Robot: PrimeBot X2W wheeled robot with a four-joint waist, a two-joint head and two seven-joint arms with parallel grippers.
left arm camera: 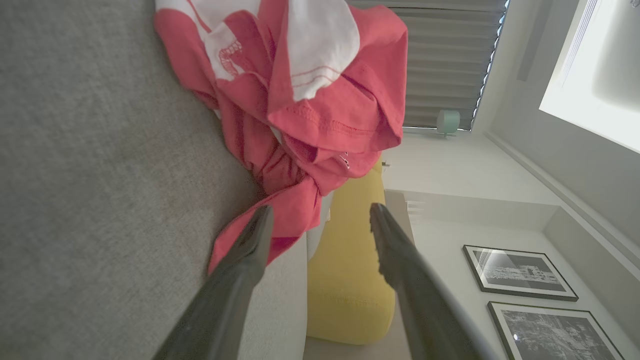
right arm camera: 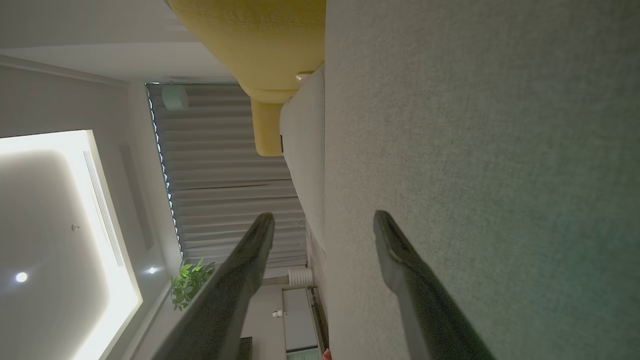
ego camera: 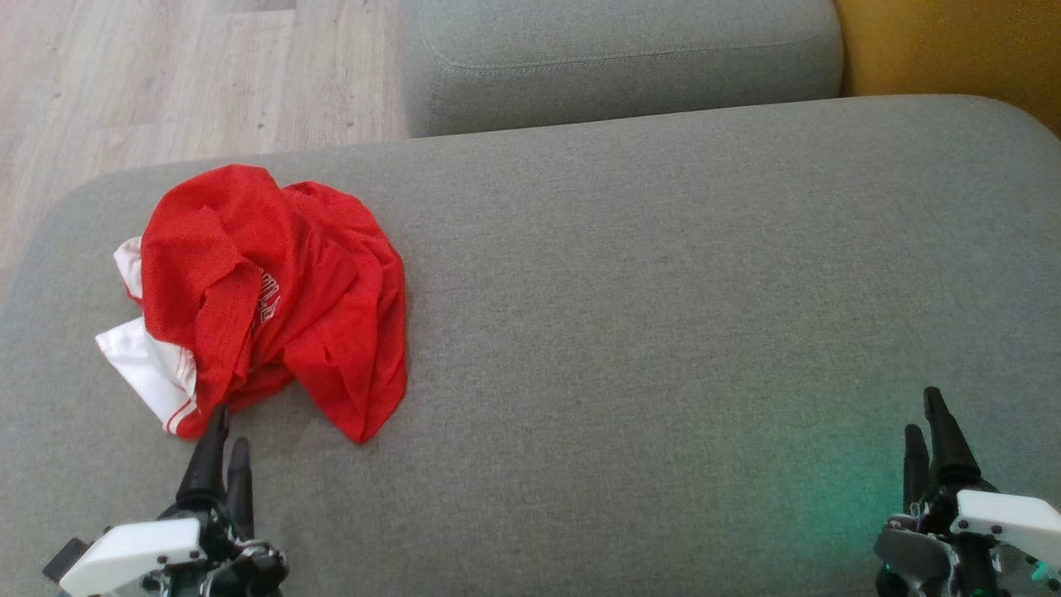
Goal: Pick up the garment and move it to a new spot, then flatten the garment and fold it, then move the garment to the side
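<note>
Tool L open nr garment; tool R open, empty.

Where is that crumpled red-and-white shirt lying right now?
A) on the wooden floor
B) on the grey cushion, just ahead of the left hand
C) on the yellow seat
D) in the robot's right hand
B: the garment lies bunched on the grey cushion, just beyond the fingertips of the open left hand.
</note>
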